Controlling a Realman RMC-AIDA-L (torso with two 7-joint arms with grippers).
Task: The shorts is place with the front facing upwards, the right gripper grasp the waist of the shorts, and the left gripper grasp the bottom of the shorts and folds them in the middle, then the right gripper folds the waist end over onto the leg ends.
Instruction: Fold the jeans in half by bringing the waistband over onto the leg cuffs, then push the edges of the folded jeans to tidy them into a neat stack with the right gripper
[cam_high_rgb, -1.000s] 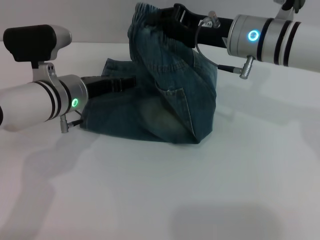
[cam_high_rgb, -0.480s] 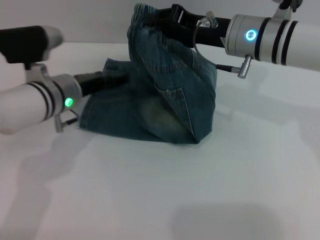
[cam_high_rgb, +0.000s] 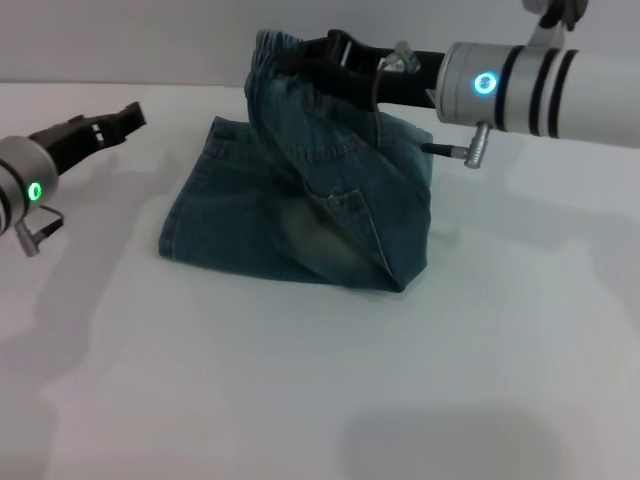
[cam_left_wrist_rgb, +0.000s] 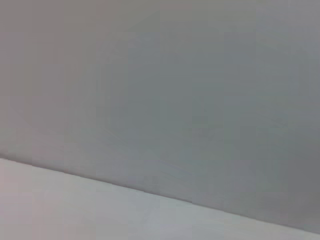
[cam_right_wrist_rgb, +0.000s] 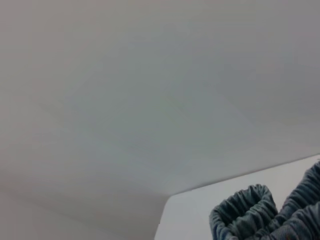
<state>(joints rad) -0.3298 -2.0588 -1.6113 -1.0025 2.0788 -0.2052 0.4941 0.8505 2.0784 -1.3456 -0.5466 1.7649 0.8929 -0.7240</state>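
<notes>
The long blue-green denim shorts (cam_high_rgb: 300, 215) with pale faded patches lie on the white desk (cam_high_rgb: 400, 400) already folded lengthwise, so the first fold looks done. The second is under way: the right gripper (cam_high_rgb: 325, 55), a black pronged claw on a silver-white tube arm, has its jaws clamped on the ruched elastic waist end (cam_high_rgb: 275, 50) and holds it raised above the rest of the cloth, whose leg ends (cam_high_rgb: 185, 235) lie flat toward the robot's left. What remains, by my reading, is carrying the waist over and laying it on the hems. Compared with a second ago, the left gripper (cam_high_rgb: 100, 125) has pulled back from the hems and now hangs well apart from the denim, its jaws wide open and holding nothing.
</notes>
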